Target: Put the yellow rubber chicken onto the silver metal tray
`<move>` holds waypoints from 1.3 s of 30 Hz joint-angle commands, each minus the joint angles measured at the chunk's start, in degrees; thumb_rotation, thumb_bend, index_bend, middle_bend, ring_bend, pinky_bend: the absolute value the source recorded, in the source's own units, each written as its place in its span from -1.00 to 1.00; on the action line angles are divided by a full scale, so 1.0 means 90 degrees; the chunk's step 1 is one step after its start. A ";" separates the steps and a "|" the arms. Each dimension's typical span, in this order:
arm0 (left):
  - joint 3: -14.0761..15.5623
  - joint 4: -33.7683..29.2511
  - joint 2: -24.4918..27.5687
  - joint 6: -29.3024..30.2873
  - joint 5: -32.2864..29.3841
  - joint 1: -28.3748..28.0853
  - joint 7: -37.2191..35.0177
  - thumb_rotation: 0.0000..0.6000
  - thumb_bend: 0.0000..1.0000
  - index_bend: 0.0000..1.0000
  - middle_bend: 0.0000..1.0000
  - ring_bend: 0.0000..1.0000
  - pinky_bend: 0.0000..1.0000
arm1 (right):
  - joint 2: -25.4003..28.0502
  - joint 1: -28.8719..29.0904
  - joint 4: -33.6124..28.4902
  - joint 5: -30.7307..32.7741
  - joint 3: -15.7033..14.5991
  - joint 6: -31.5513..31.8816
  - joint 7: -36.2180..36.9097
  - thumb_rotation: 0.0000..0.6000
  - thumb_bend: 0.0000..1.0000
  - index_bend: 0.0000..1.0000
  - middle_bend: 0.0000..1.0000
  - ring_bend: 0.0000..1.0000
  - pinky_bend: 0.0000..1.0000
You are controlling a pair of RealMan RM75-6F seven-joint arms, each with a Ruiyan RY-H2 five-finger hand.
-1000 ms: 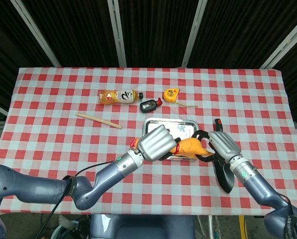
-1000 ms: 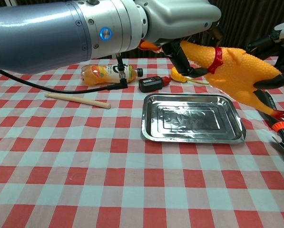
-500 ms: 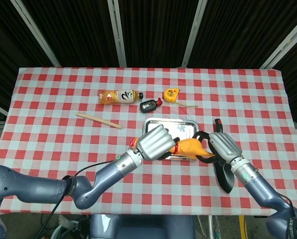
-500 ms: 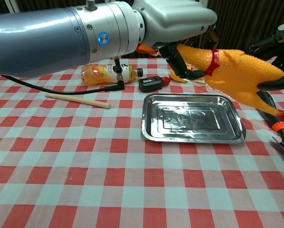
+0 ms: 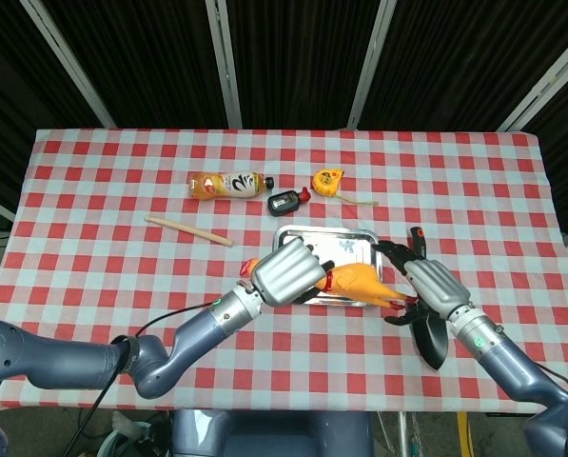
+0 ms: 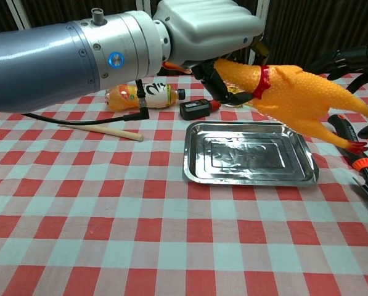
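Observation:
The yellow rubber chicken (image 6: 298,102) with a red collar hangs tilted in the air above the silver metal tray (image 6: 199,169), head up to the left, feet low at the right. My left hand (image 5: 285,271) grips it by the neck, and the head sticks out past the hand (image 6: 205,28) on the left. In the head view the chicken (image 5: 360,281) covers the near part of the tray (image 5: 312,233). My right hand (image 5: 436,288) is just right of the chicken's tail with its fingers (image 6: 347,58) spread, holding nothing.
An orange drink bottle (image 5: 228,185), a black device (image 5: 285,201) and a yellow tape measure (image 5: 328,180) lie behind the tray. A wooden stick (image 5: 190,230) lies to the left. A black garden trowel lies under my right hand near the table's front edge.
My right hand has let go of the chicken's body and spread its fingers. My left hand has carried the chicken a little leftward over the tray.

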 commanded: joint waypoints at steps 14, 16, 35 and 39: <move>0.0446 0.1094 -0.0449 0.0468 0.0915 0.0814 -0.1473 1.00 0.16 0.15 0.38 0.28 0.45 | 0.0949 -0.0930 0.0053 -0.0396 -0.0072 0.1137 0.0738 1.00 -0.82 -1.00 -1.00 -1.00 -0.75; 0.0446 0.1406 -0.0616 0.0452 0.0967 0.0868 -0.1690 1.00 0.16 0.15 0.38 0.28 0.45 | 0.0977 -0.1015 0.0091 -0.0455 -0.0080 0.1241 0.0848 1.00 -0.82 -1.00 -1.00 -1.00 -0.75; -0.0424 0.4626 -0.3032 -0.0366 0.0623 0.0650 -0.3826 1.00 -0.22 0.07 0.25 0.15 0.39 | 0.0689 -0.1251 0.0380 -0.0605 -0.0022 0.1591 0.1257 1.00 -0.82 -1.00 -1.00 -1.00 -0.75; -0.0555 0.4726 -0.3094 -0.0723 0.0447 0.0578 -0.3834 1.00 -0.39 -0.02 0.15 0.07 0.30 | 0.0676 -0.1280 0.0411 -0.0593 -0.0020 0.1591 0.1334 1.00 -0.82 -1.00 -1.00 -1.00 -0.75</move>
